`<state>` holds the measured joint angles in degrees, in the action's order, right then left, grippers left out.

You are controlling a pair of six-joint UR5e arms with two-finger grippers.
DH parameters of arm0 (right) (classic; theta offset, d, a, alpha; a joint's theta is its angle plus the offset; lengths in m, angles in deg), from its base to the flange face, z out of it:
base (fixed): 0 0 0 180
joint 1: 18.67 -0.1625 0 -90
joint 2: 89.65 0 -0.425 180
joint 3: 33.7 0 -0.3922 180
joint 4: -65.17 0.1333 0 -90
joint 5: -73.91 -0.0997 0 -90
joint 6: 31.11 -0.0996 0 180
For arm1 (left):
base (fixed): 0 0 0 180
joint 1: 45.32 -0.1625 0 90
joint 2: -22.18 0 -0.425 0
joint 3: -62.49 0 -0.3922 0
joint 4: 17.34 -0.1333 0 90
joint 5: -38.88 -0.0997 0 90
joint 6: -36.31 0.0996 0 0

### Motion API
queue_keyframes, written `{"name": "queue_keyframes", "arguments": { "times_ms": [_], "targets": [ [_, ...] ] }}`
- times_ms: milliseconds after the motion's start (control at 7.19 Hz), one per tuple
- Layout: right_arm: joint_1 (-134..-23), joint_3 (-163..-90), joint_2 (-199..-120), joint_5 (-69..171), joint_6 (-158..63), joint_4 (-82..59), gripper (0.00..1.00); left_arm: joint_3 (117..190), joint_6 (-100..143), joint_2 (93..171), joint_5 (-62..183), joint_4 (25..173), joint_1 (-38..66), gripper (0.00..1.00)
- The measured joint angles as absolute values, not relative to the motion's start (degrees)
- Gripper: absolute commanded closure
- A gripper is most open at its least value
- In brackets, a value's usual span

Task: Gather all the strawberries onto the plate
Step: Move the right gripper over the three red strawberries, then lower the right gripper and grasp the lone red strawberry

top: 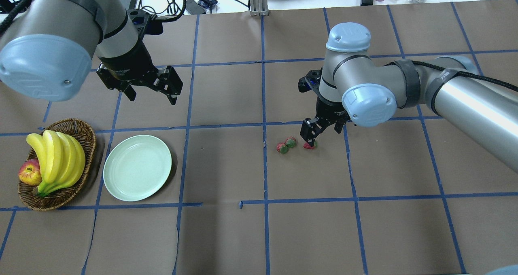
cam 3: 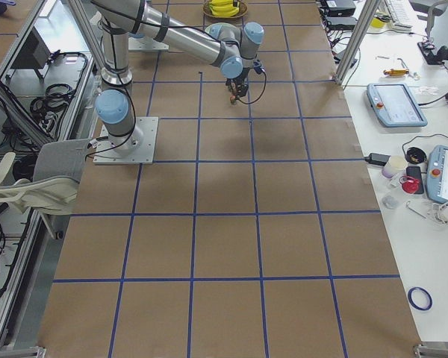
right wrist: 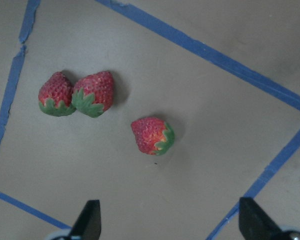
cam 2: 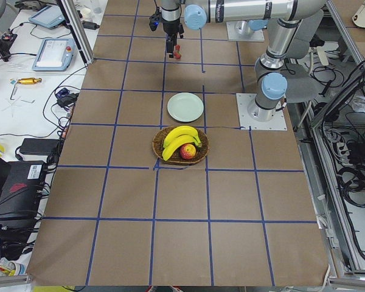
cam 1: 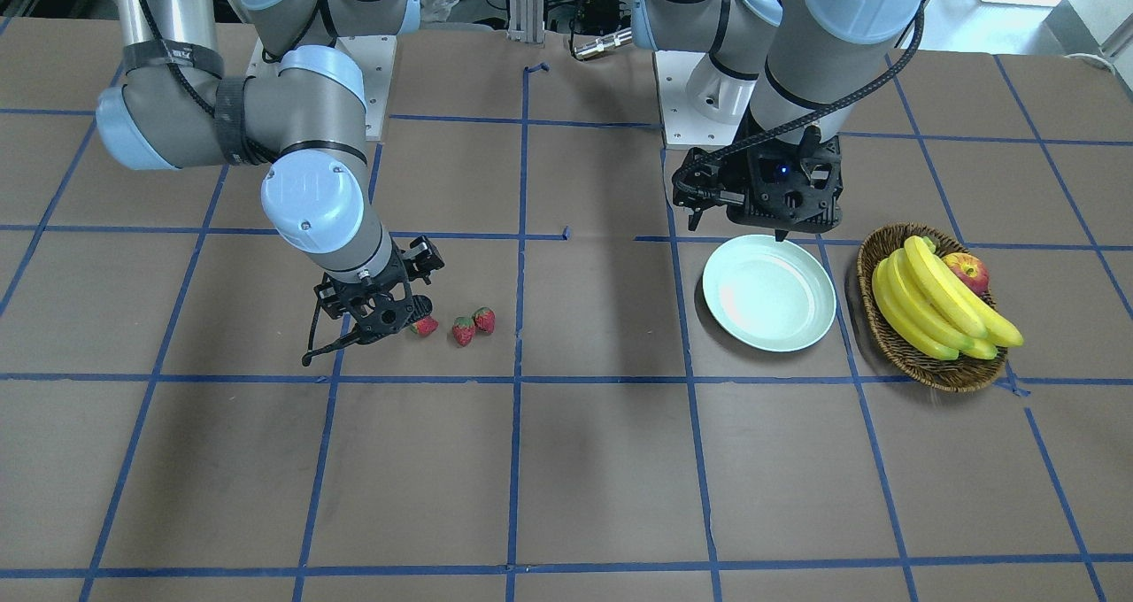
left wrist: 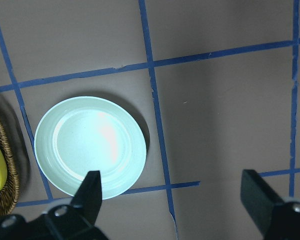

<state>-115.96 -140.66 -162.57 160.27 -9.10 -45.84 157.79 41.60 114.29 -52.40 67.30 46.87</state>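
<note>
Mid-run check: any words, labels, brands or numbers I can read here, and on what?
No text reads clearly in any view.
White print on the left hand: too small to read.
White print on the right arm's black strap: blurred.
Embossed logo on the right arm's blue cap: no legible letters.

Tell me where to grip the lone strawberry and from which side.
Come straight down and pinch the lone strawberry across its widest red part, beside the green cap. It lies on its side, clear of the touching pair.
</note>
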Motion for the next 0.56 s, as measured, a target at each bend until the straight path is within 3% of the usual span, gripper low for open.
{"name": "queue_keyframes", "arguments": {
  "times_ms": [278,557],
  "targets": [
    [-116.1,-142.2,-160.2,159.0,-5.7,-50.8,0.15,157.9,41.5,114.4,-52.4,67.3,46.9,0.0],
    [-116.4,-142.5,-158.8,158.7,-3.5,-53.8,0.15,158.0,41.4,114.4,-52.4,67.5,47.0,0.0]
  ]
}}
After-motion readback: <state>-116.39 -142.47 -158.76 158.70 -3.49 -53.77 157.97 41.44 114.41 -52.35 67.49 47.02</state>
